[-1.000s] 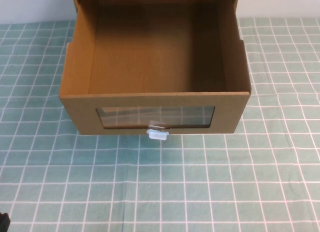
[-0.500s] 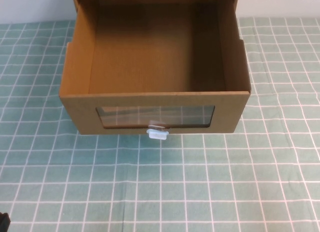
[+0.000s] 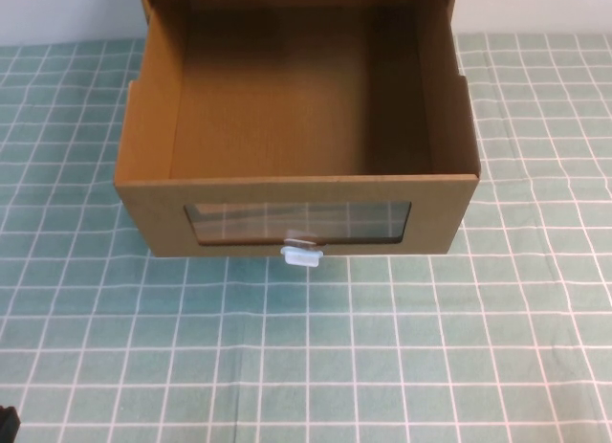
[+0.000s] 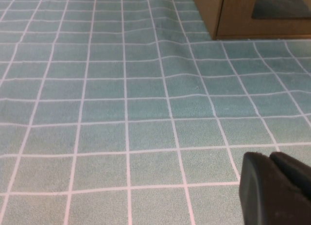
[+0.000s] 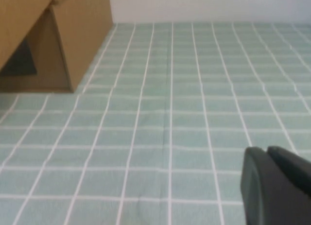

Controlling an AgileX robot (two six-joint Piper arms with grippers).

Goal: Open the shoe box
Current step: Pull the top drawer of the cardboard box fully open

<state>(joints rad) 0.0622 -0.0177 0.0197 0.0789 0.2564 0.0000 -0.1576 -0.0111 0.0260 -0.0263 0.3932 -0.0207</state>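
One shoe box (image 3: 296, 189) stands open on the checked desk (image 3: 478, 347), well ahead of the two pincers and between them, with one white tab (image 3: 302, 255) on its windowed front. The left pincer (image 4: 270, 161) and right pincer (image 5: 266, 157) are low over the desk, each pressed together and pinching nothing.

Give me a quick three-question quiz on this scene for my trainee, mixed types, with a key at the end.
1. True or false: the shoe box drawer stands pulled out and empty.
2. The white pull tab sits: A) on the drawer's back wall; B) just below the front window; C) loose on the cloth, apart from the box.
3. Fill in: the left gripper and the right gripper, each over the checked cloth and off the box, are both ____.
Key: 1 true; 2 B; 3 shut.
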